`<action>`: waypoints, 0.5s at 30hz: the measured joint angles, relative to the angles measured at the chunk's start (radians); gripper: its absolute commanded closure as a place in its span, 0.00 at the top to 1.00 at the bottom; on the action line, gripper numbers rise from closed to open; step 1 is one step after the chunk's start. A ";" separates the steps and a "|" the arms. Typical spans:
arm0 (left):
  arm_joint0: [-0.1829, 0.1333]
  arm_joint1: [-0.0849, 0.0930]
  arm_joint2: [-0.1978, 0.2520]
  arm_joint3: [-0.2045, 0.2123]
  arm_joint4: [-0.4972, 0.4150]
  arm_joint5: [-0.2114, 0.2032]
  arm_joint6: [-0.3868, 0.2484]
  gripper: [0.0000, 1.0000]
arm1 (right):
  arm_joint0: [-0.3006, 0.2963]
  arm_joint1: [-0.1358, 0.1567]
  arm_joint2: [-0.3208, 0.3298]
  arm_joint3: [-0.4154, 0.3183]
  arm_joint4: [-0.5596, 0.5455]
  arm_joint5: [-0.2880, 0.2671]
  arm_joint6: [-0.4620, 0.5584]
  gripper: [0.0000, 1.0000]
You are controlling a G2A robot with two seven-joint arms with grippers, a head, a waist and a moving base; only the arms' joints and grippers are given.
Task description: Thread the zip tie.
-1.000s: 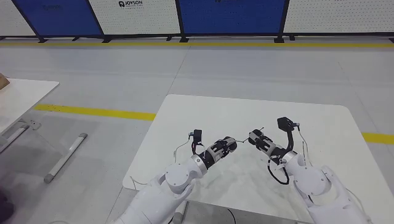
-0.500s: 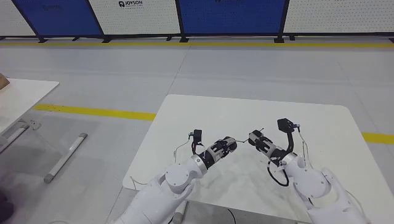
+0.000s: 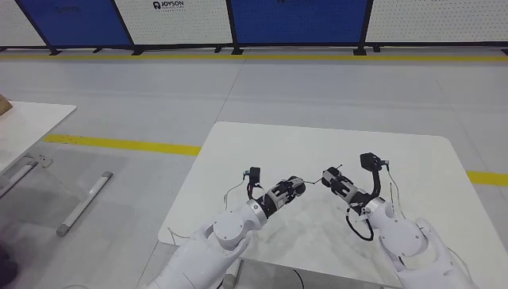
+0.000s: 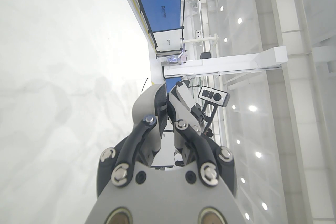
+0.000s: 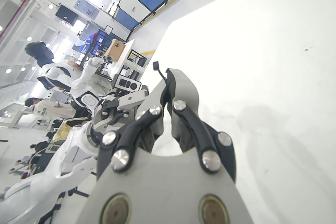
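top view, left gripper and right gripper tip to tip over the table, each pinched shut on the black zip tie, its head poking past the right one

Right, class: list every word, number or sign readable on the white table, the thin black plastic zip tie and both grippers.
On the white table: none.
On the thin black plastic zip tie: none.
On the left gripper: none.
On the right gripper: none.
On the white and blue wall panels: a brand logo, not quoted.
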 measured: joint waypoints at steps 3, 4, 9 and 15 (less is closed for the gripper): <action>0.000 0.000 0.000 0.000 0.000 0.000 0.000 0.00 | 0.008 -0.003 -0.008 0.006 -0.011 0.007 0.007 0.00; 0.000 0.000 0.000 0.000 0.000 0.000 0.000 0.00 | 0.011 -0.004 -0.012 0.008 -0.015 0.009 0.013 0.00; 0.000 0.000 0.000 0.000 0.000 0.000 0.000 0.00 | 0.022 -0.010 -0.024 0.017 -0.028 0.018 0.026 0.00; 0.000 0.000 0.000 0.000 0.000 0.000 0.000 0.00 | 0.029 -0.015 -0.024 0.024 -0.001 0.008 0.044 0.00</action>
